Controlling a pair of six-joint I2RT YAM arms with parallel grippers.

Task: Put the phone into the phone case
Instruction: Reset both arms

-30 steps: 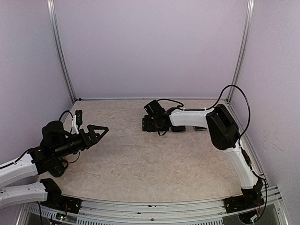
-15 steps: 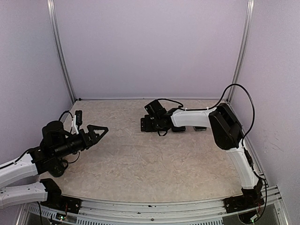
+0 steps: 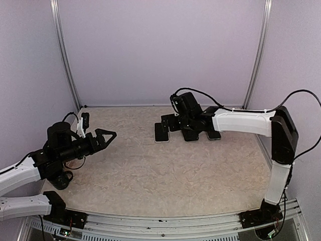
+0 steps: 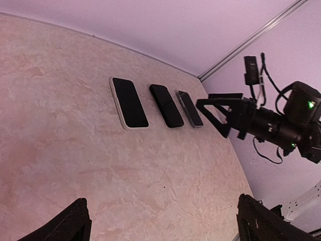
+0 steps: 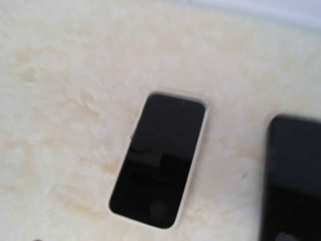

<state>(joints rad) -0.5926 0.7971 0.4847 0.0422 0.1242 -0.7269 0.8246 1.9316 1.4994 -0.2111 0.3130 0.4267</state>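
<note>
right fingers (image 4: pixel 220 99): spread, empty, just lifted off the phone (image 5: pixel 159 158)
left fingers (image 4: pixel 70 226): spread, hovering well apart
phone: flat inside the white rim (image 5: pixel 198 145) on the surface (image 3: pixel 165 175)
meaning: i judge it seated if that rim is the case, which i cannot tell

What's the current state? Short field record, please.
items: white-rimmed phone, black slab, grey-edged slab
layout: one row, flat, apart, on the far side of the table
case: cannot tell which one
left gripper: open, empty, hovering at left
right gripper: open, empty, over the row
task: nothing grasped yet
</note>
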